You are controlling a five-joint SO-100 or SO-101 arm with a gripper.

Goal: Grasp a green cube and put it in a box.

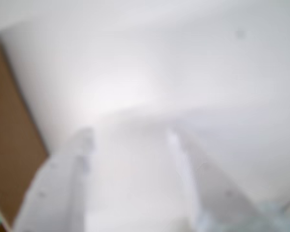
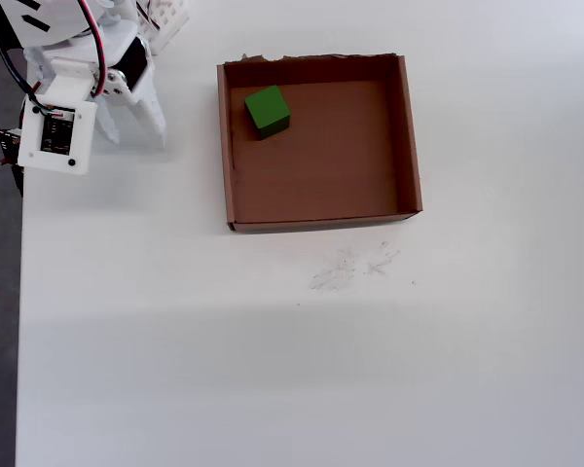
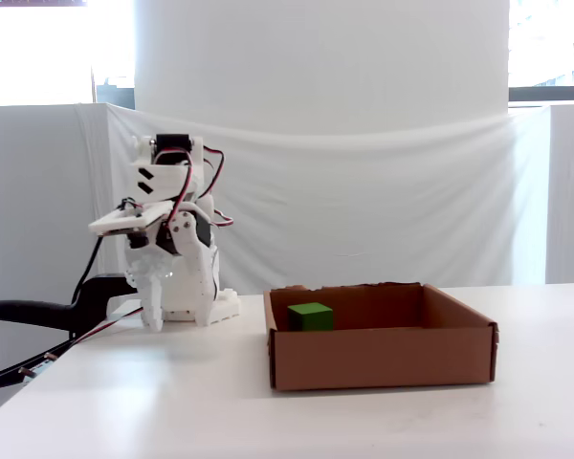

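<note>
White table (image 2: 273, 370): only overhead shows scribbles (image 2: 355, 266).

From the overhead view I have the box (image 2: 410, 136) on the table (image 2: 273, 370), upper middle. The cube (image 2: 268, 108) lies inside it, toward the box's ten o'clock corner, apart from the walls. The claw (image 2: 131, 131) sits at nine o'clock from the box, well apart, with the arm base at its eleven o'clock.

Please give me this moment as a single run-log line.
green cube: inside box, upper-left corner in overhead view | hand: open, empty, left of box, over table | placement: done
</note>
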